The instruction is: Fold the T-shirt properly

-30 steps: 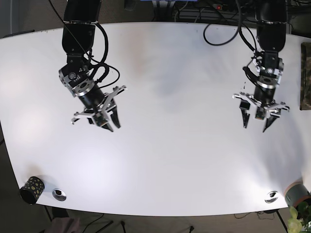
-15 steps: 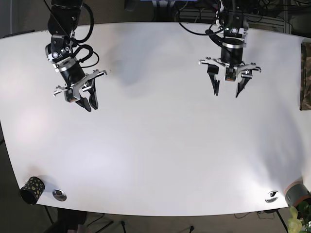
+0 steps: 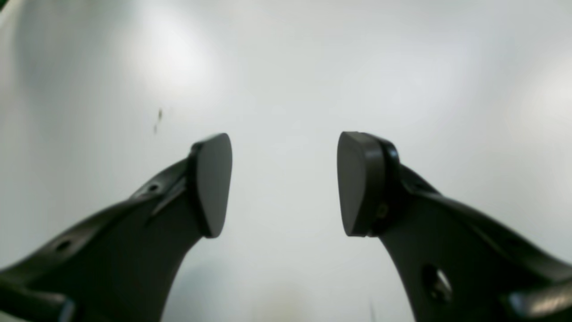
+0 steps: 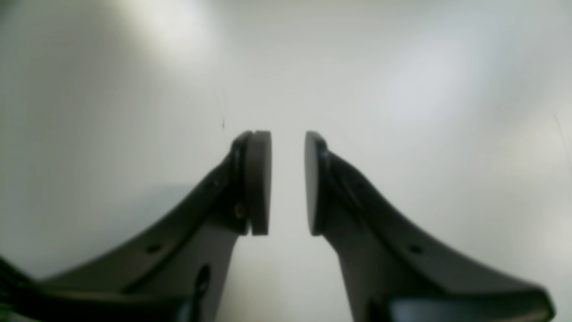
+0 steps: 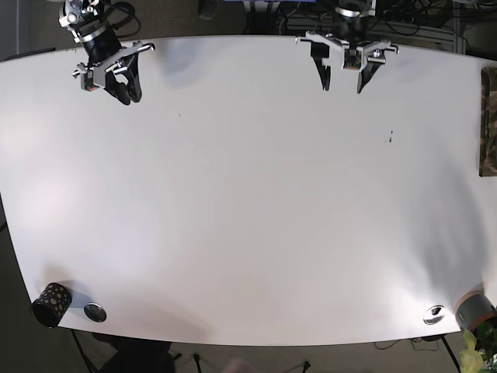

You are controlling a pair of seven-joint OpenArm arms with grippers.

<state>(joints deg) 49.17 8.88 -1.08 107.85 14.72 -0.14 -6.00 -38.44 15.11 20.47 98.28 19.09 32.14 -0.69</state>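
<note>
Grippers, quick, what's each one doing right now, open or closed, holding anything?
Left gripper: partly open, holding nothing.
Right gripper: open by a narrow gap, holding nothing.

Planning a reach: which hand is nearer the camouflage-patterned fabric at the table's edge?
Left. The left hand is at the table's far edge, toward the camouflage-patterned fabric; the right hand is at the opposite far corner.
</note>
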